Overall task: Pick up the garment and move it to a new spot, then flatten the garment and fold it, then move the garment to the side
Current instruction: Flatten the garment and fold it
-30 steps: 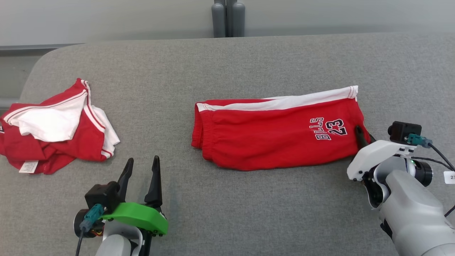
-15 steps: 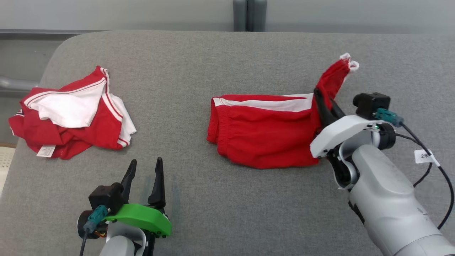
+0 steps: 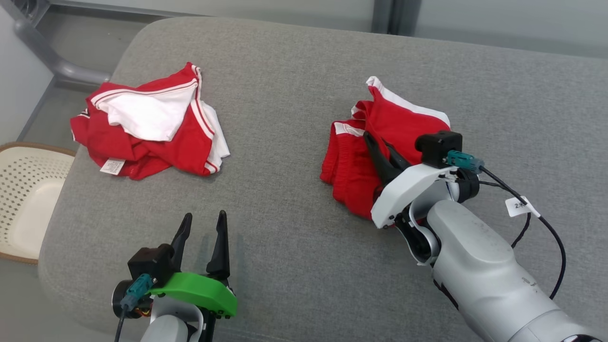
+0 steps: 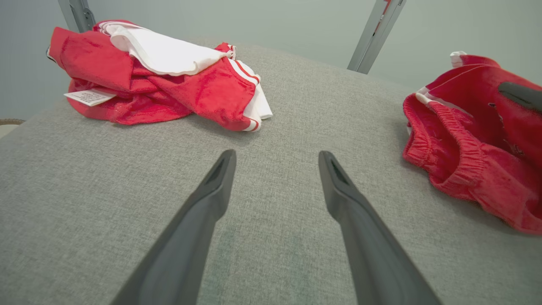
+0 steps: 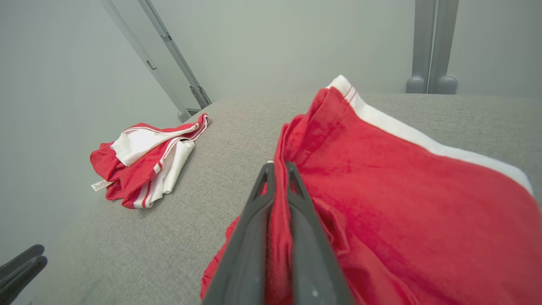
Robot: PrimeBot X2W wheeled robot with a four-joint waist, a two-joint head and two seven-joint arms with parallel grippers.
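At the nine o'clock edge of the head view, a pale perforated basket [image 3: 23,190] sits just off the left end of the grey padded surface [image 3: 285,95]. On that surface, toward ten o'clock, lies a crumpled red-and-white garment [image 3: 147,128] with a white label showing at its near edge. The left gripper [image 3: 204,215] hovers at about seven o'clock. Its two dark fingers are spread wide with nothing between them, pointing to twelve over bare grey cloth. The crumpled garment lies at its eleven o'clock, well apart.

Right of centre, near two o'clock, the red shorts [image 3: 394,126] are bunched in a heap on the surface. Their elastic waistband faces left and a white band runs along the far edge (thin red lines cross that band at its tip). The right gripper [image 3: 375,141] comes in from five o'clock and is clenched on a fold of the red shorts. In the right wrist view, a ridge of red cloth is pinched between the two fingers [image 5: 250,241], which stand nearly together. A small white tag [image 3: 518,206] hangs near the right wrist at four o'clock.
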